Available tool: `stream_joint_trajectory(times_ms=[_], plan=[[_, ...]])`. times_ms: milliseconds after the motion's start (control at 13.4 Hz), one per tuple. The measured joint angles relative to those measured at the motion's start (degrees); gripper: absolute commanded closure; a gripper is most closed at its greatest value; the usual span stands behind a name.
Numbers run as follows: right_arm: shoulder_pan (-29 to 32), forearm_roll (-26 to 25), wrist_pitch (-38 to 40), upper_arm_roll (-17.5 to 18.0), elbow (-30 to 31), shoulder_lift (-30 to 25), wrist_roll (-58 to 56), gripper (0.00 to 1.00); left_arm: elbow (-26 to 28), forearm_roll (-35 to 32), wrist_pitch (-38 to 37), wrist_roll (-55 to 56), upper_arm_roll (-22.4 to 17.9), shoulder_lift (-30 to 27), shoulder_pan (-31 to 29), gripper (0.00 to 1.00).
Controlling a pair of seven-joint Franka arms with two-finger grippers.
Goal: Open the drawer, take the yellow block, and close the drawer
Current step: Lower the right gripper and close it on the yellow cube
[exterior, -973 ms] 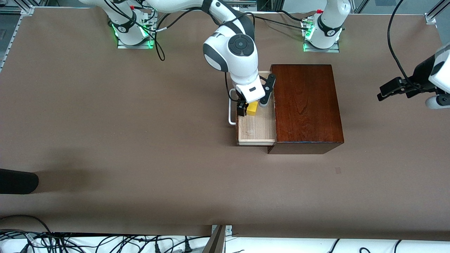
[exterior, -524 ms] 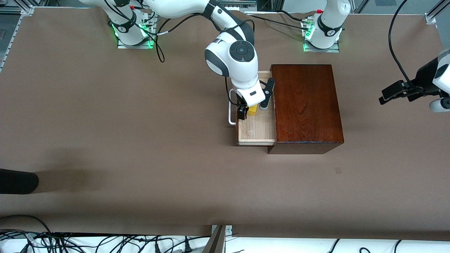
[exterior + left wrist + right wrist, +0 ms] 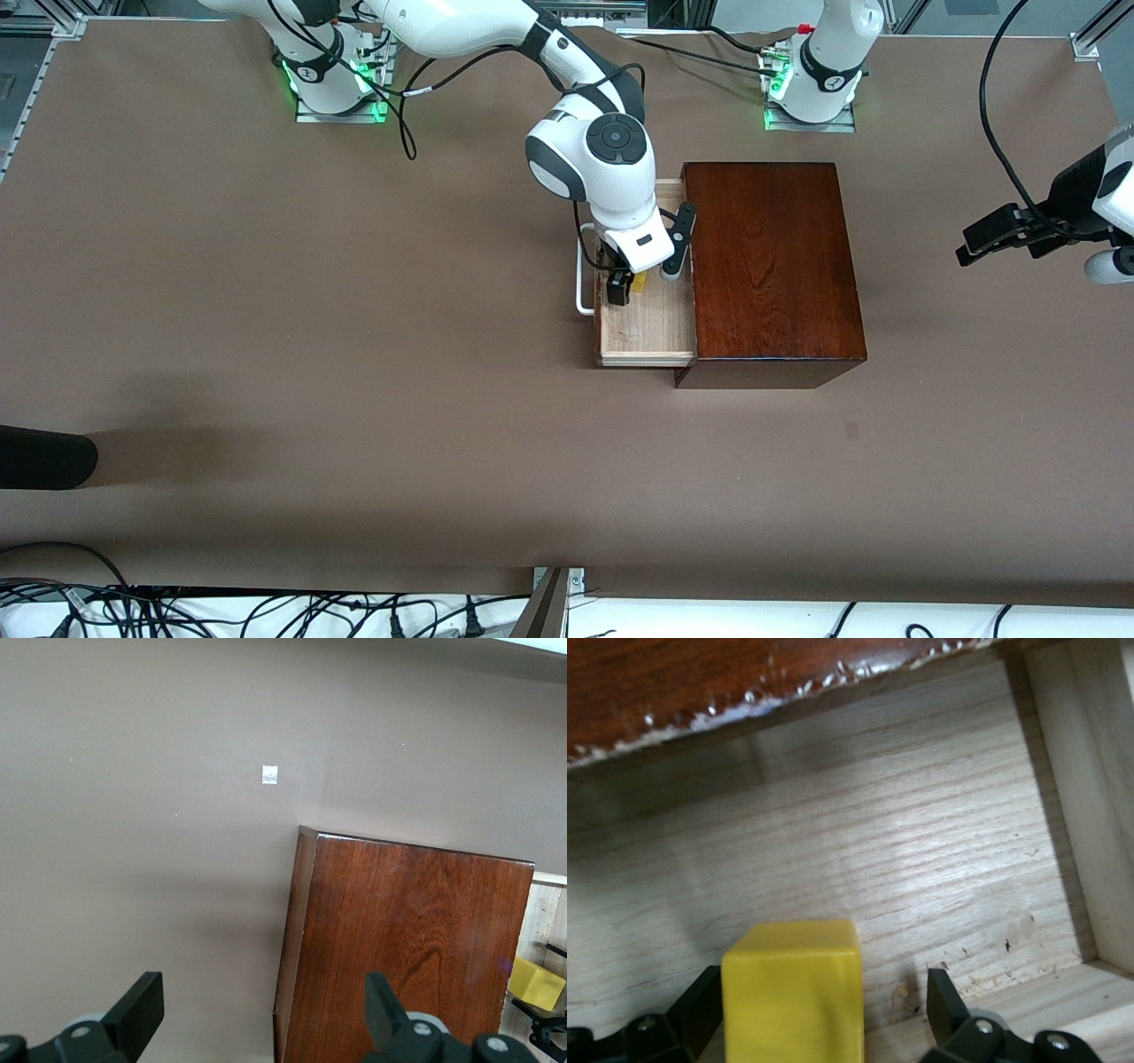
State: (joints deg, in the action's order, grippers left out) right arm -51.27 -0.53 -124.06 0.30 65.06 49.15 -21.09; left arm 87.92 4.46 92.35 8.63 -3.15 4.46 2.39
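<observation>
The drawer (image 3: pixel 642 332) stands pulled out of the mahogany box (image 3: pixel 771 266), its white handle (image 3: pixel 581 279) toward the right arm's end of the table. The yellow block (image 3: pixel 639 282) sits on the drawer's pale floor, mostly hidden under the right hand. My right gripper (image 3: pixel 631 285) is down in the drawer, open, with its fingers on either side of the block. In the right wrist view the block (image 3: pixel 793 988) lies between the fingers (image 3: pixel 943 1001), close to one and apart from the other. My left gripper (image 3: pixel 974 237) waits open, up over the table's left-arm end.
A dark rounded object (image 3: pixel 44 456) pokes in at the table's edge at the right arm's end. Cables lie along the edge nearest the camera. A small pale mark (image 3: pixel 851 430) is on the table nearer the camera than the box.
My right gripper has come down into the drawer around the yellow block, which is now mostly covered. The left arm has shifted only slightly.
</observation>
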Motion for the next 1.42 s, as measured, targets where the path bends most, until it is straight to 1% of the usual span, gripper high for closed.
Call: stream_joint_trajectory(times_ms=[75, 150, 225, 299, 898, 1123, 1422], plan=[[0.00, -0.15, -0.10, -0.05, 0.00, 0.11, 0.00, 0.26, 0.00, 0.00, 0.01, 0.00, 0.00, 0.00, 0.00, 0.00], [0.00, -0.22, -0.41, -0.07, 0.00, 0.21, 0.00, 0.47, -0.01, 0.00, 0.01, 0.00, 0.00, 0.00, 0.00, 0.00], [0.00, -0.23, -0.69, -0.07, 0.00, 0.33, 0.00, 0.71, -0.01, 0.00, 0.02, 0.00, 0.00, 0.01, 0.00, 0.00], [0.00, -0.23, -0.99, -0.08, 0.00, 0.50, 0.03, 0.81, -0.01, 0.00, 0.02, 0.00, 0.00, 0.08, -0.01, 0.00], [-0.02, -0.24, -0.63, -0.20, -0.35, 0.66, 0.09, 0.88, -0.08, 0.00, 0.07, 0.00, 0.00, 0.58, -0.01, 0.00], [-0.21, -0.24, 2.93, -0.20, -2.09, 0.62, 0.64, 0.88, -0.10, 0.00, 0.08, 0.00, 0.00, 0.62, -0.04, 0.00], [-0.50, -0.23, 11.29, -0.20, -8.18, -0.16, 1.02, 0.88, -0.17, -1.82, 1.21, -0.07, -0.05, 0.62, -0.29, 0.00]])
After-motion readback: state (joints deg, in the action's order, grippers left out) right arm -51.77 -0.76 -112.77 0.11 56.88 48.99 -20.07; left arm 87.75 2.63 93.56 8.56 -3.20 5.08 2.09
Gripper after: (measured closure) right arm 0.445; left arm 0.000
